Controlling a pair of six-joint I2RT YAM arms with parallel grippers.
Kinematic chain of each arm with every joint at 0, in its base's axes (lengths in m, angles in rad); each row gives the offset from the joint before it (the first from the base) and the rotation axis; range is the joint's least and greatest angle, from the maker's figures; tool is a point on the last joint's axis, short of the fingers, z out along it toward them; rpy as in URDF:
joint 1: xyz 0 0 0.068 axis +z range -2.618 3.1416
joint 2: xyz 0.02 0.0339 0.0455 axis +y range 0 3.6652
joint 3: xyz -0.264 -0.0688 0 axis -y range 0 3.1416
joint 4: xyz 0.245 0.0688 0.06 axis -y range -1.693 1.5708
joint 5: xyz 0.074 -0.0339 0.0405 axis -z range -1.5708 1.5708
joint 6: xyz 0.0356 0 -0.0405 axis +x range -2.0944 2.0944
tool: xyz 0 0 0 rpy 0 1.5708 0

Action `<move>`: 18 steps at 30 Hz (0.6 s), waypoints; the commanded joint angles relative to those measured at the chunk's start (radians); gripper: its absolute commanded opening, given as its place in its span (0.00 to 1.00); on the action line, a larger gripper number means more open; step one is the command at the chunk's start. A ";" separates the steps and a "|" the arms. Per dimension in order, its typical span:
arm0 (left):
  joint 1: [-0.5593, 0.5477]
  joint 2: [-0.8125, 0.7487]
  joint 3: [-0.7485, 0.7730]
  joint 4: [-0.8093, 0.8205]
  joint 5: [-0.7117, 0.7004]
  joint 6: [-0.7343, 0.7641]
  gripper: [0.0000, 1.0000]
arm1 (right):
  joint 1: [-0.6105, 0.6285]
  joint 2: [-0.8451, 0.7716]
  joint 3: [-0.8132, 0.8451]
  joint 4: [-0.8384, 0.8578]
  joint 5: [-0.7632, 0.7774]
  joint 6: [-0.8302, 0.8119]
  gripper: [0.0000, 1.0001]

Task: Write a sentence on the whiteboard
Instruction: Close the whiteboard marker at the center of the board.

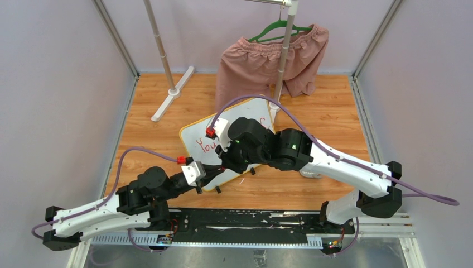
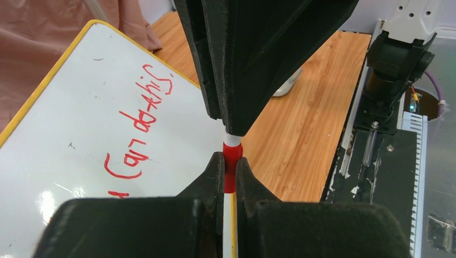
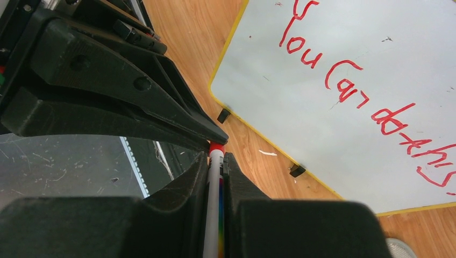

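While the left gripper (image 2: 230,160) is pressed shut on the red cap (image 2: 231,180) and the right gripper (image 3: 216,157) pinches the marker (image 3: 213,215) barrel, they meet tip to tip along the marker's axis over the whiteboard's (image 1: 192,137) near edge. The sentence (image 3: 365,107) lies just beyond, slanting left to far right.

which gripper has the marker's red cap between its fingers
The left gripper: it pinches the red cap, while the right gripper clamps the white barrel.
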 commanded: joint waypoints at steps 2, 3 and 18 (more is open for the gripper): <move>-0.003 -0.031 0.064 0.344 0.033 0.010 0.00 | 0.017 0.021 -0.023 0.024 -0.041 0.050 0.00; -0.003 -0.028 0.053 0.335 0.031 0.005 0.00 | 0.017 0.009 -0.024 0.024 -0.038 0.049 0.00; -0.003 -0.052 -0.065 0.294 -0.057 -0.094 1.00 | 0.017 -0.245 -0.251 0.136 0.025 0.124 0.00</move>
